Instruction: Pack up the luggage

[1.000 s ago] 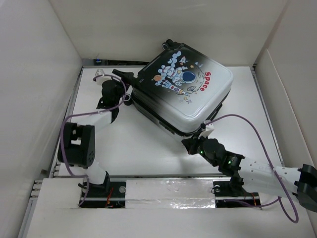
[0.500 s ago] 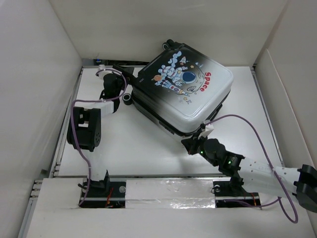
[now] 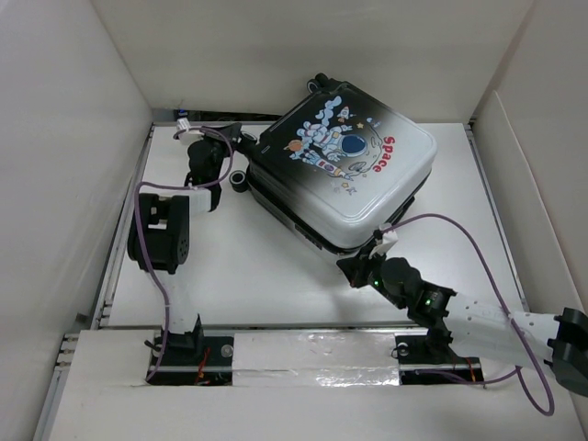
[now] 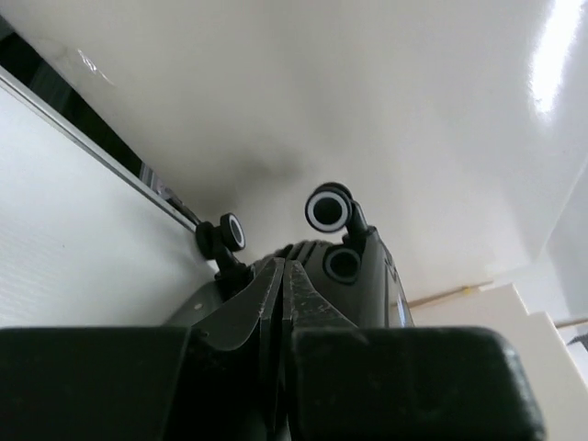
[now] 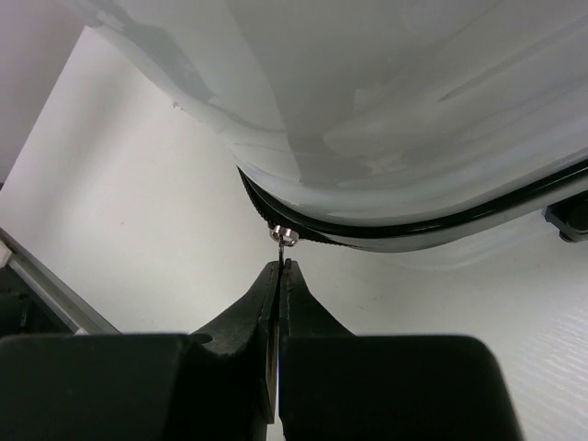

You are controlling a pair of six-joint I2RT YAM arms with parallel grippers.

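The luggage (image 3: 354, 175) lies flat and closed on the white table, astronaut print and red "Space" text facing up. My left gripper (image 3: 243, 140) is shut, its tips against the luggage's dark wheeled end (image 4: 367, 276) at the far left corner; nothing shows between its jaws (image 4: 283, 264). Two black wheels (image 4: 328, 209) stick up just beyond it. My right gripper (image 3: 355, 267) is at the luggage's near edge, shut on the thin metal zipper pull (image 5: 284, 241), which hangs from the black zipper line under the white shell (image 5: 386, 110).
White walls enclose the table on the left, back and right. A metal rail (image 3: 124, 220) runs along the left edge. Purple cables (image 3: 459, 225) loop above both arms. Another wheel (image 3: 240, 177) sits beside the left arm.
My left gripper has shut and swung toward the back, up to the luggage's far left corner. The luggage has shifted slightly to the right. The right gripper has stayed on the zipper pull.
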